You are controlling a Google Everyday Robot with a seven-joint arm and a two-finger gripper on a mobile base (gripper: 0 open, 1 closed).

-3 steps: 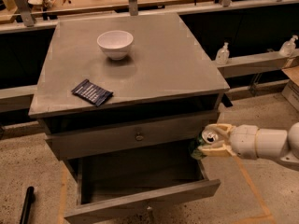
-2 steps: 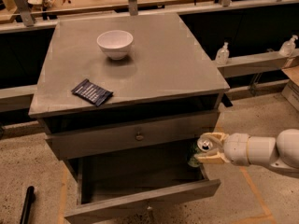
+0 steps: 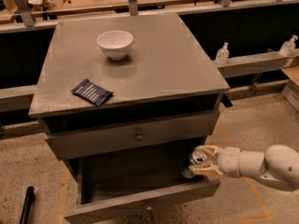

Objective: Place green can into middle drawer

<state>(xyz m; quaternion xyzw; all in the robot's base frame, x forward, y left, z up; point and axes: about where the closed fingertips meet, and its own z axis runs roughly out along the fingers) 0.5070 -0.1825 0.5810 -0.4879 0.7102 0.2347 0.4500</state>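
Gripper (image 3: 196, 160) at lower right, arm extends in from right edge, fingers (image 3: 208, 149) clamped on green can (image 3: 192, 166), silver top facing up. Can is over right end of open middle drawer (image 3: 140, 201), just inside its front wall; can't tell if it touches the floor. Above it, upper drawer front w/ small knob (image 3: 139, 136) is shut. On counter (image 3: 163, 69): dark blue packet (image 3: 92, 92) near front-left edge, white bowl (image 3: 115, 43) further back, well apart. Pump bottle (image 3: 223, 53) on ledge, upper right.
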